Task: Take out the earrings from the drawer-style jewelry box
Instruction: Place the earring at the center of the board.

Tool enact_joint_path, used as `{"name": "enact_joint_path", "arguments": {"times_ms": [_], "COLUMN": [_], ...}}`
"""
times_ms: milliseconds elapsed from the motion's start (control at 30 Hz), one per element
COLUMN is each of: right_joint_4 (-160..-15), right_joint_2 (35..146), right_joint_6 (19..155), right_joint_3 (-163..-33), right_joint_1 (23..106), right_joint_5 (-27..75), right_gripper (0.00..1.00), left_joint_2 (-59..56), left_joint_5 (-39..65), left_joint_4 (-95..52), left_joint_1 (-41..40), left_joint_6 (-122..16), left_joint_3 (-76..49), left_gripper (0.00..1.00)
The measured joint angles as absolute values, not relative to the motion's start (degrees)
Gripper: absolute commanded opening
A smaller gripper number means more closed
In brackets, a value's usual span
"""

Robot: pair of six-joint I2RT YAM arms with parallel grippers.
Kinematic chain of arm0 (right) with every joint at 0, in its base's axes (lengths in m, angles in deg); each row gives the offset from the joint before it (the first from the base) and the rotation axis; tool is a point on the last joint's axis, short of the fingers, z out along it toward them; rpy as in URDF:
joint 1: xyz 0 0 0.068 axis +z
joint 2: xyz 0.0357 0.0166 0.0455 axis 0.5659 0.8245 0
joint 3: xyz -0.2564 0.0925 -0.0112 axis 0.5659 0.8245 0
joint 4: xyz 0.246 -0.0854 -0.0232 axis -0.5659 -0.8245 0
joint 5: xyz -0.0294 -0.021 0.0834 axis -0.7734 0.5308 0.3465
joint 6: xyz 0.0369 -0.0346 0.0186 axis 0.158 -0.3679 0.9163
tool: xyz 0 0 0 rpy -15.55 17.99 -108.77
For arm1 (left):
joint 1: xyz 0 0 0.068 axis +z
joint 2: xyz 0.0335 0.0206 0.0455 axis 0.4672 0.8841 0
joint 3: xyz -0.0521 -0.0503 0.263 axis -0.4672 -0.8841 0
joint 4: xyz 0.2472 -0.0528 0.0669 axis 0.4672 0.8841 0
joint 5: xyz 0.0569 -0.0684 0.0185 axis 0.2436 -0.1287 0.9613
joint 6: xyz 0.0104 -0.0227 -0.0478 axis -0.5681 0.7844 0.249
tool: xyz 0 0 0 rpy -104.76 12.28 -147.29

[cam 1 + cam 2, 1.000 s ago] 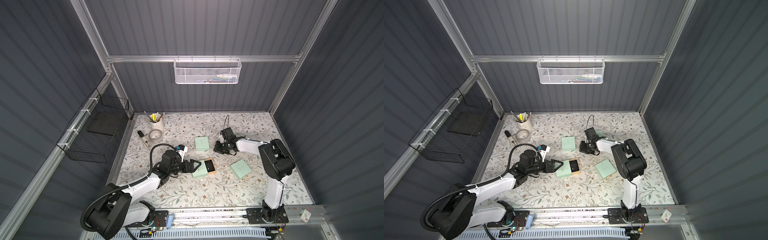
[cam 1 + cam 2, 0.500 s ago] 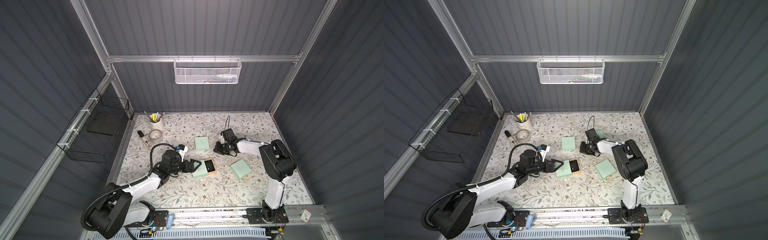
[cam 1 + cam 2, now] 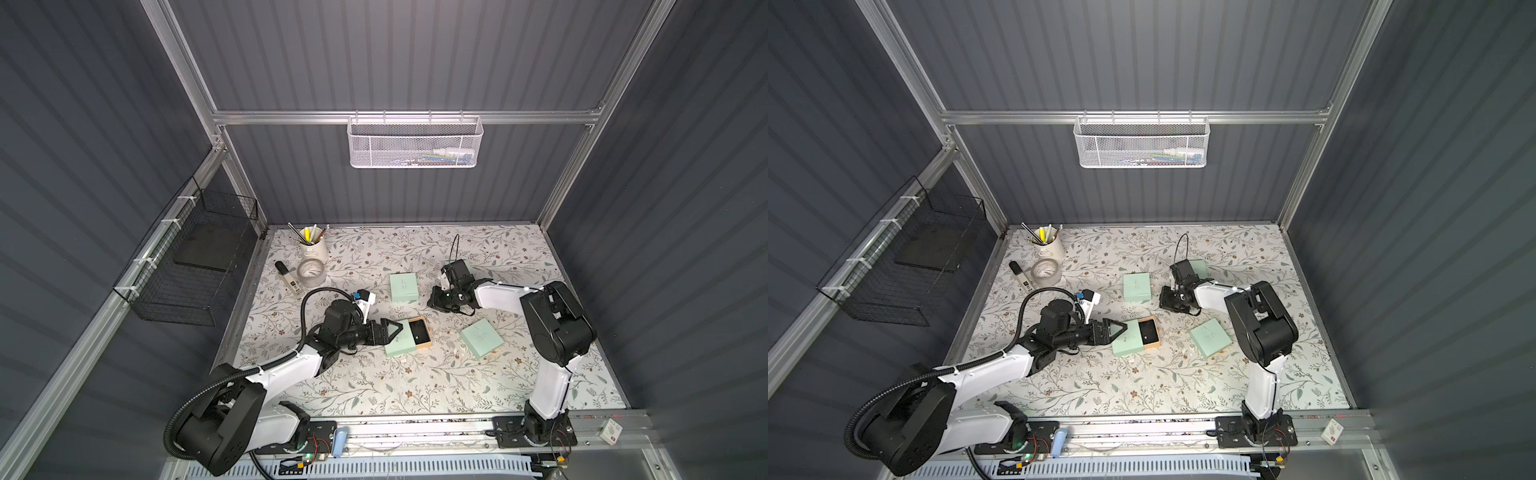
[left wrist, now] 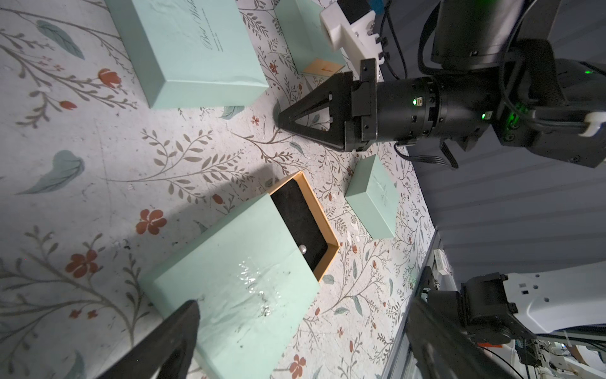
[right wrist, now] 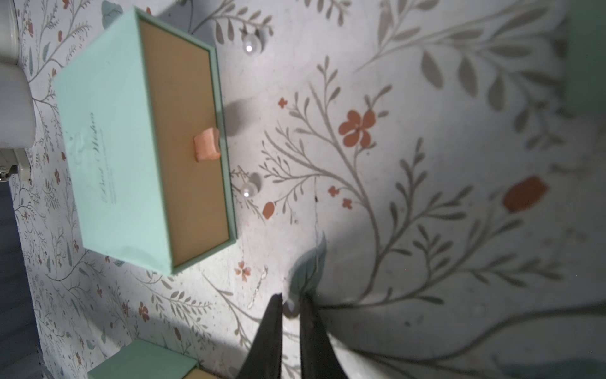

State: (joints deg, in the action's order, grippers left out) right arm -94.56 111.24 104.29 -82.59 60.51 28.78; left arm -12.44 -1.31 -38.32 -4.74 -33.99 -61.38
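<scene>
The drawer-style jewelry box [image 3: 400, 347] is a mint sleeve with its tan, black-lined drawer [image 4: 303, 223] pulled partway out. One pearl-like earring [image 4: 302, 249] lies in that drawer. My left gripper [image 3: 395, 328] is open, its fingers either side of the sleeve's near end [image 4: 236, 295]. My right gripper [image 5: 291, 300] is down at the tabletop behind the open box, shut on another small pale earring [image 5: 290, 309]. Two more earrings [image 5: 250, 44] [image 5: 247, 189] lie loose on the table beside a closed mint box [image 5: 108, 141].
In both top views, closed mint boxes sit behind [image 3: 403, 287] and right [image 3: 481, 340] of the open one. A pen cup [image 3: 312, 247], tape roll [image 3: 311, 272] and marker [image 3: 286, 280] stand back left. A white mesh basket [image 3: 415, 141] hangs on the back wall.
My right gripper has shifted slightly toward the table's front. The left arm and the open box have not moved.
</scene>
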Motion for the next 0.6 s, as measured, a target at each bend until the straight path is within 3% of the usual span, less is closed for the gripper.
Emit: {"name": "enact_joint_path", "arguments": {"times_ms": [600], "right_joint_4": [-94.2], "right_joint_2": [110.8], "right_joint_6": [105.0], "right_joint_3": [-82.2], "right_joint_1": [60.8], "right_joint_5": [28.9], "right_gripper": [0.23], "left_joint_2": [-12.5], "left_joint_5": [-1.3], "left_joint_4": [-38.3], "left_joint_1": [-4.7], "left_joint_6": [-33.6], "left_joint_3": [-61.4], "left_gripper": [1.0]}}
